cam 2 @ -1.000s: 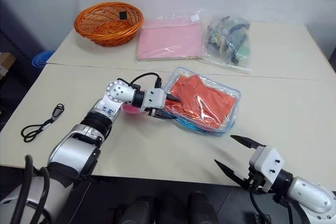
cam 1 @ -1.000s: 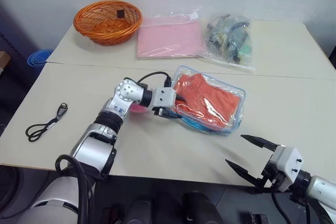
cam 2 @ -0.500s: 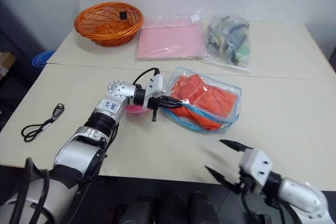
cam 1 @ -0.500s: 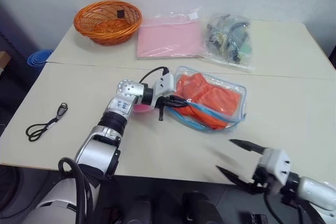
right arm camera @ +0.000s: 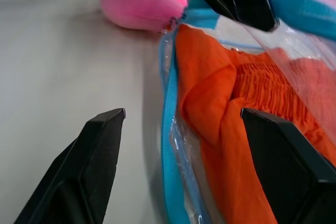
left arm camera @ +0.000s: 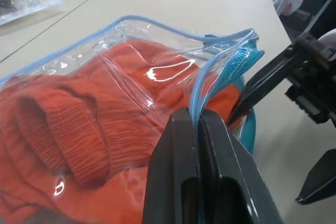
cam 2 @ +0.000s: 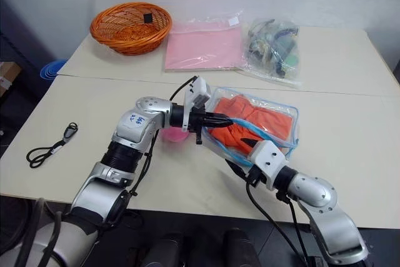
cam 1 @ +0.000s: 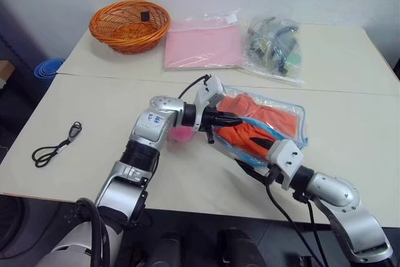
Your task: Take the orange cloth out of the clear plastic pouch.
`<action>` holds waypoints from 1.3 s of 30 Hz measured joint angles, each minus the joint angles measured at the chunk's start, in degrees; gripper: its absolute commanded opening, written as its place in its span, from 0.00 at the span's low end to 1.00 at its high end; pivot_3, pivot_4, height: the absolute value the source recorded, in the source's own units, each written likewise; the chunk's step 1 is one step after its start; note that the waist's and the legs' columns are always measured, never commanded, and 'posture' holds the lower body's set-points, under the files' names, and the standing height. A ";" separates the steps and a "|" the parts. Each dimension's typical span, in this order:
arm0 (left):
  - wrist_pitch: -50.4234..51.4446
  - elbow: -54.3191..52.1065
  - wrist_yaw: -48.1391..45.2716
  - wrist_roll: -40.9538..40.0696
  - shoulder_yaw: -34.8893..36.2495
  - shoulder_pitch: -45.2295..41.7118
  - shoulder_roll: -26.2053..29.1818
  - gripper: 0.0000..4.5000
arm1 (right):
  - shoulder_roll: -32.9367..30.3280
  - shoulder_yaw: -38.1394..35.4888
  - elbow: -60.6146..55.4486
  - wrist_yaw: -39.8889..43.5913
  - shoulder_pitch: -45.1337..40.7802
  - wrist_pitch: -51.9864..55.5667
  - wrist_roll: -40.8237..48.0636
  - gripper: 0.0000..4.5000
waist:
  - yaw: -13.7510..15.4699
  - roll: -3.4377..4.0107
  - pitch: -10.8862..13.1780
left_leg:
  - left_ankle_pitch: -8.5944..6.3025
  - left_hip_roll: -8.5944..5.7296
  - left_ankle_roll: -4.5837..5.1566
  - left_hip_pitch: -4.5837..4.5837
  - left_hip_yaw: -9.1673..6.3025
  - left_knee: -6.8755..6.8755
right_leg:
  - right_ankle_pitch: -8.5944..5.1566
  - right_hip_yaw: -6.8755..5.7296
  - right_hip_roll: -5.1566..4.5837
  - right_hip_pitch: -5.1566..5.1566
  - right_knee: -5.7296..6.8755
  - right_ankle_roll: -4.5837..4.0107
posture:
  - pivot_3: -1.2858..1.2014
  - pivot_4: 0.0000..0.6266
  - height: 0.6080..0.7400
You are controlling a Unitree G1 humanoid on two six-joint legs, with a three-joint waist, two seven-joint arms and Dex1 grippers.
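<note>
The clear plastic pouch (cam 1: 289, 115) with light-blue trim lies mid-table, its mouth lifted open. My left gripper (cam 1: 229, 119) is shut on the upper blue edge (left arm camera: 211, 60) of that mouth and holds it off the table. The orange cloth (cam 1: 249, 128) sits crumpled inside, showing through the plastic (left arm camera: 79, 129). My right gripper (cam 1: 253, 156) is open at the mouth, one finger over the cloth (right arm camera: 210, 93) and the other over bare table. The pink pom-pom (cam 1: 181, 133) lies under my left wrist.
At the back of the table stand an orange wicker basket (cam 1: 129, 24), a clear bag with a pink sheet (cam 1: 201, 43) and a clear bag of dark items (cam 1: 274, 48). A black cord (cam 1: 56, 146) lies at the left edge. A blue object (cam 1: 45, 68) sits beyond the table's left side.
My left gripper shut on the pouch's upper edge, rolled and lifted it, opening the mouth. My right gripper came forward and left from the front edge to the pouch mouth.
</note>
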 measured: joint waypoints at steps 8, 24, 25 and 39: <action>1.01 -0.30 0.89 -0.88 -0.39 0.09 0.84 0.00 | 1.82 2.38 3.43 -4.47 -3.48 3.83 -4.98 0.81 | -0.25 0.01 0.00 | 0.04 0.00 -0.07 0.02 0.01 0.00 | 0.00 0.01 0.01 -0.04 0.10 0.00 | 0.52 0.24 1.00; 1.32 -0.35 1.21 -2.13 -1.61 0.32 0.80 0.00 | 0.00 11.28 6.59 -8.01 -12.42 12.55 -17.88 0.81 | -0.55 0.01 -0.02 | 0.06 -0.01 -0.09 0.03 0.02 0.02 | 0.00 0.01 0.01 -0.04 0.11 0.00 | 0.52 0.24 1.00; 1.63 -0.35 1.19 -2.27 -1.71 0.33 0.84 0.00 | 0.00 11.87 7.42 -8.53 -13.38 12.56 -19.31 0.81 | -0.59 0.01 -0.02 | 0.06 -0.02 -0.09 0.03 0.02 0.02 | 0.00 0.02 0.00 -0.04 0.12 0.00 | 0.52 0.24 1.00; 14.59 -0.18 5.52 -6.82 1.17 0.26 -0.05 0.00 | 0.04 13.25 15.53 -8.37 -16.84 4.79 -23.58 0.00 | -1.11 -0.02 -0.06 | 0.07 -0.04 -0.07 0.01 0.00 0.04 | 0.00 0.00 -0.03 -0.04 0.16 0.00 | 0.52 0.24 1.00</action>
